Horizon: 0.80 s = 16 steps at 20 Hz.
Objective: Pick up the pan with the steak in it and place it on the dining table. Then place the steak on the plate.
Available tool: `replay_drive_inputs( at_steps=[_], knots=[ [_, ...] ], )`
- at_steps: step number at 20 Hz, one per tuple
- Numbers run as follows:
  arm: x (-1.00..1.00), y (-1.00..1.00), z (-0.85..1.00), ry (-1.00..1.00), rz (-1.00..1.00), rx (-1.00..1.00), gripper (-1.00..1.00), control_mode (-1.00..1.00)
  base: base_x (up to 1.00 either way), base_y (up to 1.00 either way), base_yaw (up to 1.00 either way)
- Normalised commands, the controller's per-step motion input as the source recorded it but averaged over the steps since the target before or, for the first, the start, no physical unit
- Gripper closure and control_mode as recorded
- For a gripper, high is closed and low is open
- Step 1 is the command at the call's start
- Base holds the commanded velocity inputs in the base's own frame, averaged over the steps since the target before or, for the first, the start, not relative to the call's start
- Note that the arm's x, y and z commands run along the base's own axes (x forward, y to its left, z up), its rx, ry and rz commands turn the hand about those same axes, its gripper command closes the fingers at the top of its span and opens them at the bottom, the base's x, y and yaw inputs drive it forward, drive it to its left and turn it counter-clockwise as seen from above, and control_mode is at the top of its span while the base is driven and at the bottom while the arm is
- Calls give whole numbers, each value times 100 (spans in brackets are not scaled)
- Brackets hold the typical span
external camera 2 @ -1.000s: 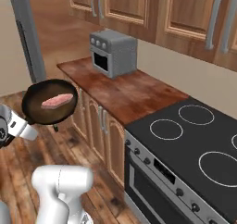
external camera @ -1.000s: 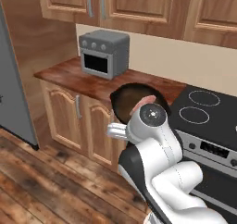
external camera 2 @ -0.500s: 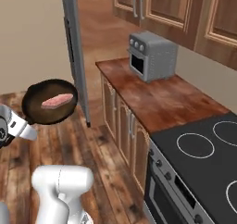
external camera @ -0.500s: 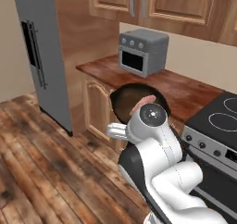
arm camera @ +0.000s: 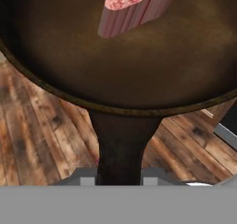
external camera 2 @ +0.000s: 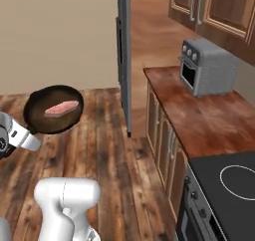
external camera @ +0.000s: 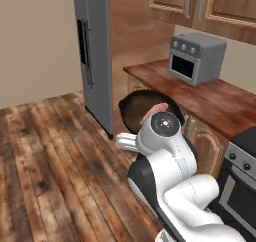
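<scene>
Pan [external camera 2: 54, 109]: round, dark brown-black skillet, matte inner face with a lighter brown sheen, shallow rim, short black handle [arm camera: 121, 149] widening toward the bowl. Held in the air above the wooden floor [external camera 2: 109, 150], level or nearly so, well clear of the counter [external camera 2: 204, 118].

Contents: steak [external camera 2: 61, 107], one oblong pinkish-red slab, mottled top and paler streaked cut edge, lying flat on the pan bottom near the middle. In hand view, at the top edge, past the handle root.

Tool [arm camera: 120, 179]: closed tight on the pan handle, jaws nearly together with the handle pinched between; tips mostly hidden by the handle itself.

Right base view: pan and steak seen whole from above, at far left beside the white wrist. Left base view: pan [external camera: 145, 106] partly hidden behind the round white arm joint, steak [external camera: 159, 109] a thin pink sliver over its top.

Surroundings: floor of worn brown planks with dark knots and seams. Tall grey refrigerator [external camera: 95, 56] with a vertical dark handle, standing at the end of the cabinets. Counter top in glossy reddish-brown wood grain over panelled light-wood cabinet doors [external camera 2: 164, 145]. Boxy grey toaster oven [external camera 2: 206, 66] with dark glass door and round knobs, sitting on the counter. Black glass stove [external camera 2: 229, 185] with white ring burners at lower right. Wooden wall cabinets [external camera: 210, 6] above.
</scene>
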Motion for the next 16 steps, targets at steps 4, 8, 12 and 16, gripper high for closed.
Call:
replay_drive_inputs(
  at_steps=[4, 8, 12, 16],
  knots=[
    [0, 0, 0, 0, 0, 0, 100, 100, -1, 0, 47],
    [0, 0, 0, 0, 0, 0, 100, 100, -2, 0, 49],
    [0, 0, 0, 0, 0, 0, 100, 100, -6, 0, 47],
    [0, 0, 0, 0, 0, 0, 100, 100, -11, 0, 47]
  ],
)
